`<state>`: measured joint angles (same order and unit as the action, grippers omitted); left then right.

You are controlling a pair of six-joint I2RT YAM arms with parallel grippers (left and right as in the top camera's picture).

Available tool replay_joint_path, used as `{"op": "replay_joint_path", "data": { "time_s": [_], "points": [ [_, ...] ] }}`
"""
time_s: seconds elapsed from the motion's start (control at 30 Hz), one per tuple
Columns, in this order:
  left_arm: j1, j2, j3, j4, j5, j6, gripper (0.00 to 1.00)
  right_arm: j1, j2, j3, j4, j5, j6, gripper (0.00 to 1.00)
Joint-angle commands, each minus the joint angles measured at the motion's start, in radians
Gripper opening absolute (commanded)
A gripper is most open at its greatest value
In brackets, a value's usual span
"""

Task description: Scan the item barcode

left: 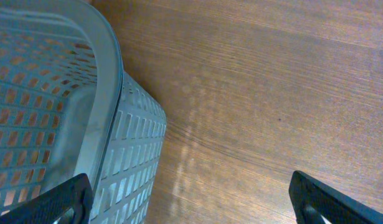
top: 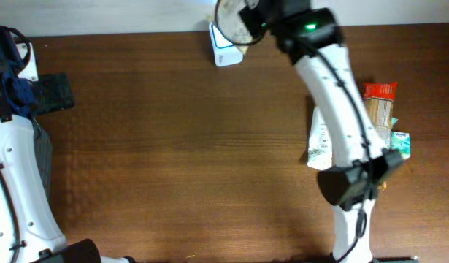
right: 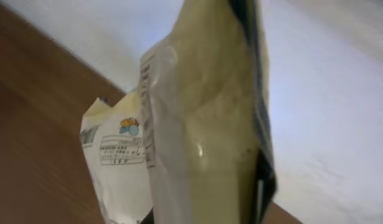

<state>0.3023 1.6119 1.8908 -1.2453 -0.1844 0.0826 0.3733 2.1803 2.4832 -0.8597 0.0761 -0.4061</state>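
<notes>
My right arm reaches to the table's far edge, and its gripper point(top: 247, 20) is shut on a pale yellow-green pouch point(top: 231, 28). The pouch hangs just above a white and blue scanner point(top: 225, 50). In the right wrist view the pouch point(right: 203, 124) fills the middle and hides my fingers. Behind it stands a white packet point(right: 113, 165) with a printed label. No barcode shows on the pouch. My left gripper point(left: 191, 205) is open at the table's left side with nothing between its fingertips point(left: 66, 200).
A grey perforated basket point(left: 110, 93) lies under the left gripper, at the left edge point(top: 43, 157) in the overhead view. Right of my right arm lie a red-topped packet point(top: 380, 102) and a green packet point(top: 401, 143), and left of it a white pouch.
</notes>
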Motion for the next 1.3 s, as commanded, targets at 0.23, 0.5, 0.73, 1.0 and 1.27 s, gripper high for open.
{"op": "replay_joint_path", "data": {
  "time_s": [0.23, 0.5, 0.73, 1.0, 1.27],
  "points": [
    [0.002, -0.012, 0.006, 0.001, -0.003, 0.0, 0.99, 0.198, 0.029, 0.007, -0.175, -0.226, -0.193, 0.04],
    [0.002, -0.012, 0.006, 0.001, -0.003, 0.0, 0.99, 0.216, 0.029, 0.007, -0.226, -0.509, -0.251, 0.04],
    [0.002, -0.012, 0.006, 0.001, -0.003, 0.0, 0.99, 0.214, 0.029, 0.007, -0.18, -0.581, -0.18, 0.04],
    [0.002, -0.012, 0.006, 0.0, -0.003, 0.0, 0.99, 0.214, 0.029, 0.007, -0.15, -0.597, -0.127, 0.04],
    [0.002, -0.012, 0.006, 0.001, -0.003, 0.0, 0.99, 0.215, 0.029, 0.007, -0.155, -0.596, -0.127, 0.04]
  ]
}}
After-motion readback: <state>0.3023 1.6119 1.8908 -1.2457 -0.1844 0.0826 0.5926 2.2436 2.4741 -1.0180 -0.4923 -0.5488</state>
